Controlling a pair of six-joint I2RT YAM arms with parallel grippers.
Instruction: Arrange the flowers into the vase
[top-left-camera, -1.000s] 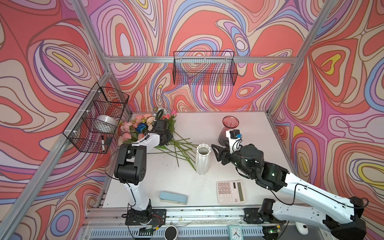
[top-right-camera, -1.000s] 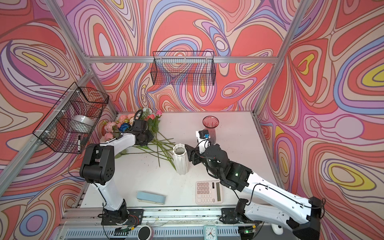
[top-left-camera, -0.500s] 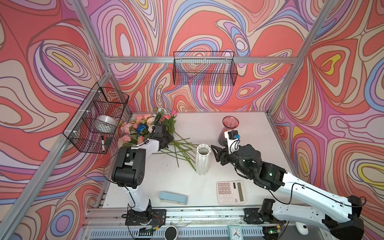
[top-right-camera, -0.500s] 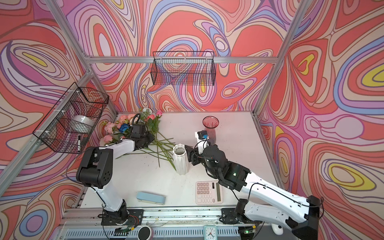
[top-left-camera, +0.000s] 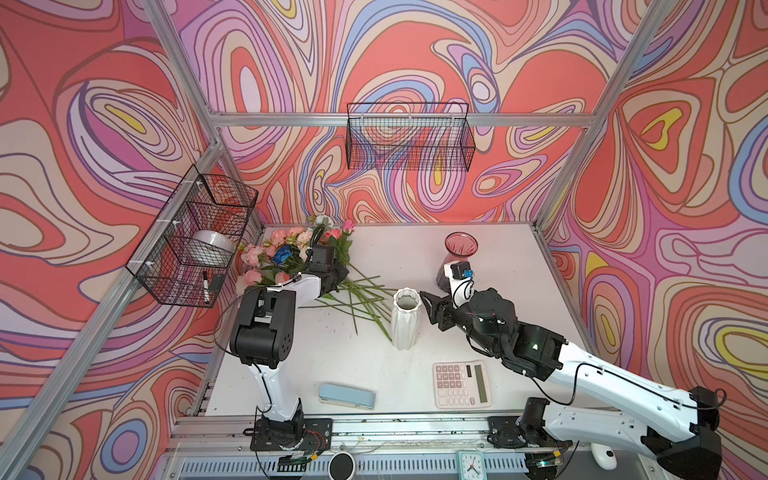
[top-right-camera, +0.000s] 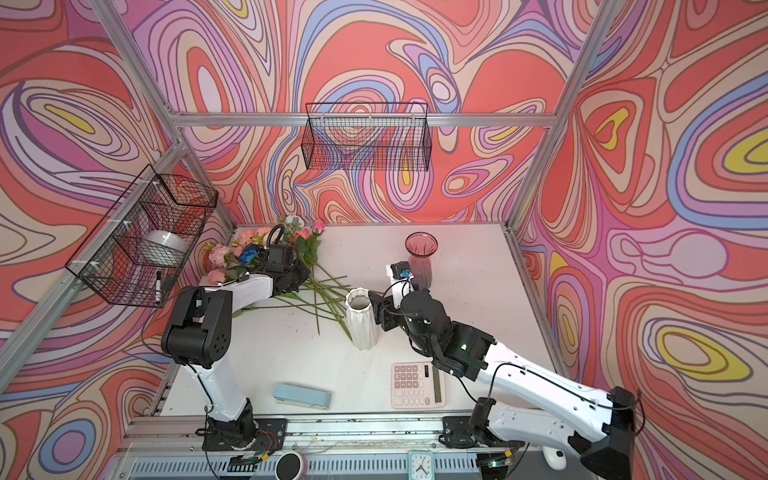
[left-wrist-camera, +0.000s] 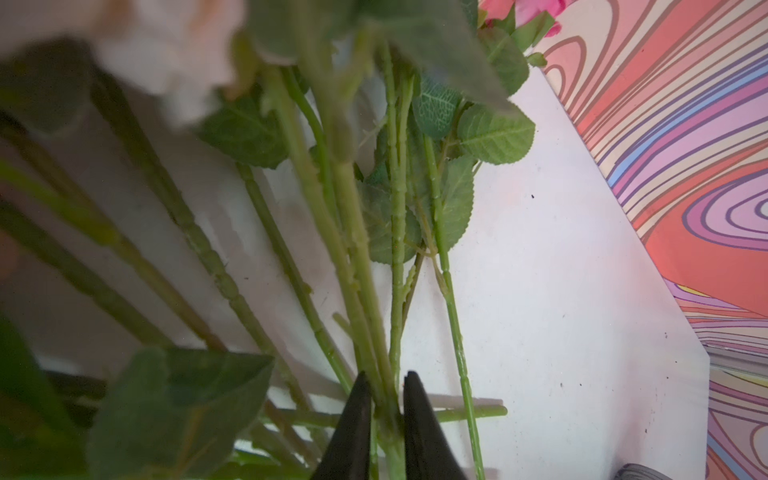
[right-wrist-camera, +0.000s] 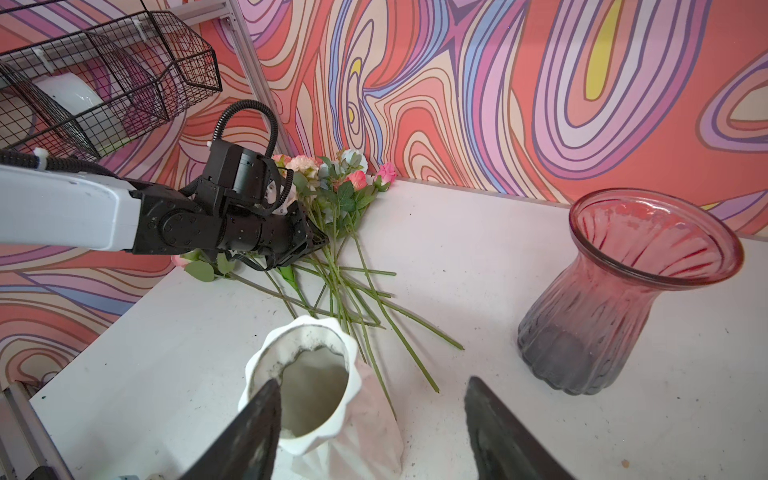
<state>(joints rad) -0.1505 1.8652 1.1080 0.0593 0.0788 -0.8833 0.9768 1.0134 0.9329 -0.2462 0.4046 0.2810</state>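
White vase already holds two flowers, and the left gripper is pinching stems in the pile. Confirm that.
Wrong on one point: the right wrist view looks into the white vase and it is empty. The left gripper is indeed pinching stems in the pile of flowers.

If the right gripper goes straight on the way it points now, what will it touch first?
Most likely the white vase. The open right gripper points at its upper part from close by. In the right wrist view the vase sits toward one finger, so that finger may hit the rim first.
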